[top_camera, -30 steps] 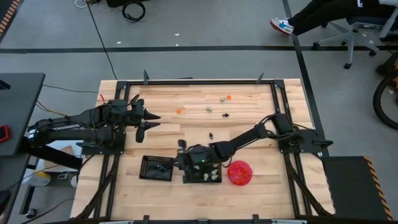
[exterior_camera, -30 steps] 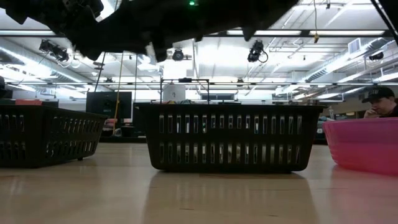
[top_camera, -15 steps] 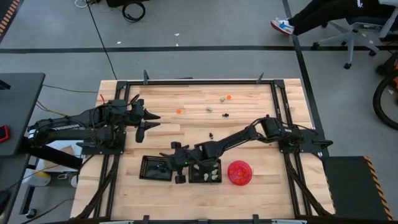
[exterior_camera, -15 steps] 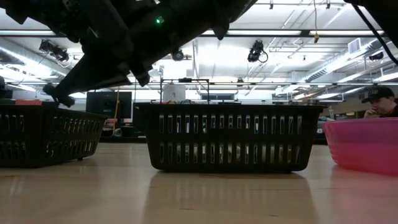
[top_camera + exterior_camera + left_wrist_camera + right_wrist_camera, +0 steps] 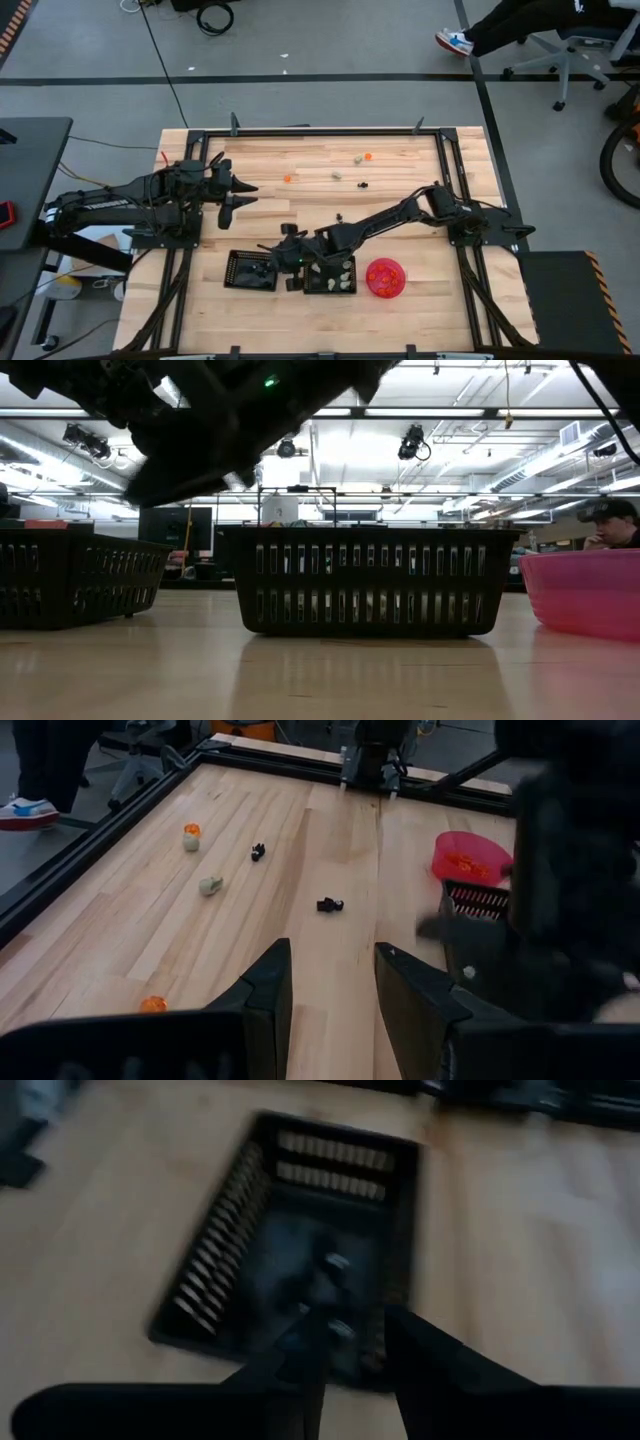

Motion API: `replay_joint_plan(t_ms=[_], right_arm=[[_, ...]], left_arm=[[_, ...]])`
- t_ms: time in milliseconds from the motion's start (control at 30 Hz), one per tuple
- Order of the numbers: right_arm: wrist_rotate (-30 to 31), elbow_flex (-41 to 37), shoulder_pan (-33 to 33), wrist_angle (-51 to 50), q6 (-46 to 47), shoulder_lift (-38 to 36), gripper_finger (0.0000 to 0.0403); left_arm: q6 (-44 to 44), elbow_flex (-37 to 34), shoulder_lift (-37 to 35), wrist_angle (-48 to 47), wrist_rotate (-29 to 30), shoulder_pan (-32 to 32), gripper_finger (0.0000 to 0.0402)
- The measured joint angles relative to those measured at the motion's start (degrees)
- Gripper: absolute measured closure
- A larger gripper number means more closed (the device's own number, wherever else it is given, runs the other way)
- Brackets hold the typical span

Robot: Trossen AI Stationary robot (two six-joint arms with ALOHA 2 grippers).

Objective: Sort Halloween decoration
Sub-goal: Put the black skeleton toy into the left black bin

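Now: right gripper (image 5: 290,257) hovers over the left black tray (image 5: 252,270), fingers parted, nothing visibly held.
Loose Halloween trinkets (image 5: 340,175) lie on the bare wood well beyond that tray, orange, black and pale; more sit inside it and in the tray just beside it. They look light, hard and prone to skid, so I judge a pinch across the middle best. Left gripper (image 5: 240,195) waits beyond the tray, fingers apart.
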State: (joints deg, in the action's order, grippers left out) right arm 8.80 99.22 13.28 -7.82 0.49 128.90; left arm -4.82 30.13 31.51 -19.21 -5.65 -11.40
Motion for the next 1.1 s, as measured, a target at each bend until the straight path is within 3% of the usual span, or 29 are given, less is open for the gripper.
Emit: replay_joint_plan(t_ms=[200, 467, 733, 1100], right_arm=[[7.7, 0.0, -1.9, -16.1, 1.9, -6.2, 0.0298], [9.6, -0.2, -5.0, -34.2, 8.0, -8.3, 0.0298], [10.8, -5.7, -7.9, -39.4, 9.3, -9.1, 0.0298], [6.1, -11.8, -13.2, -42.6, 19.3, -9.3, 0.0294]], left_arm=[[0.0, 0.0, 0.0, -0.2, 0.0, 0.0, 0.0285], [0.0, 0.0, 0.0, -0.5, 0.0, 0.0, 0.0285], [0.0, 0.0, 0.0, -0.6, 0.0, 0.0, 0.0285], [0.0, 0.0, 0.0, -0.6, 0.0, 0.0, 0.0285]])
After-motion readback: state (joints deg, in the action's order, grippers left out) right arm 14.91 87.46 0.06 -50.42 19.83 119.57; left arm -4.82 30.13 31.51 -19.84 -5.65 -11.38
